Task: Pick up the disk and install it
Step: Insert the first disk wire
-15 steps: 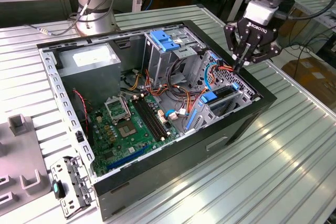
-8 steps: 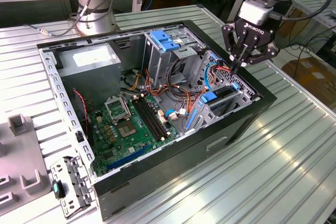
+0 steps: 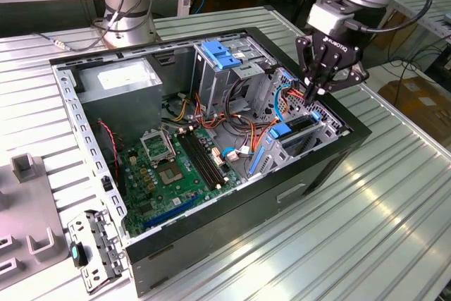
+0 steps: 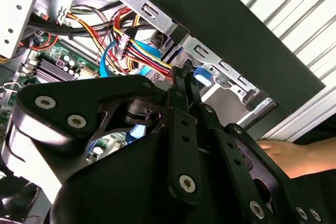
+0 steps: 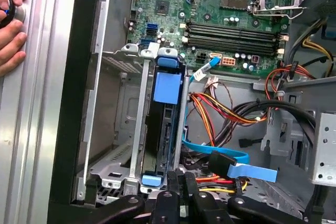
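The disk point(image 5: 158, 140) stands on edge in a slot of the grey drive cage point(image 5: 113, 129) at the front corner of the open computer case point(image 3: 232, 206). Blue plastic rails and a blue tab point(image 5: 167, 87) run along its upper edge. In the exterior view the disk point(image 3: 299, 125) sits in the cage at the case's right end. My gripper point(image 3: 314, 94) hangs just above the end of that slot, fingers nearly closed, most likely on something thin. Both wrist views show the gripper point(image 5: 181, 180) point(image 4: 187, 76) with its tips at the disk's near end, beside red and yellow wires.
A person's hand point(image 5: 10, 24) rests on the table beside the case wall. Cable bundles point(image 5: 226, 111) and a blue flat cable point(image 5: 231, 163) lie next to the cage. The power-supply box point(image 3: 116, 84), motherboard point(image 3: 176, 163) and blue latch plate point(image 3: 221, 54) fill the case. Grey fixtures point(image 3: 28, 170) stand at the exterior view's left.
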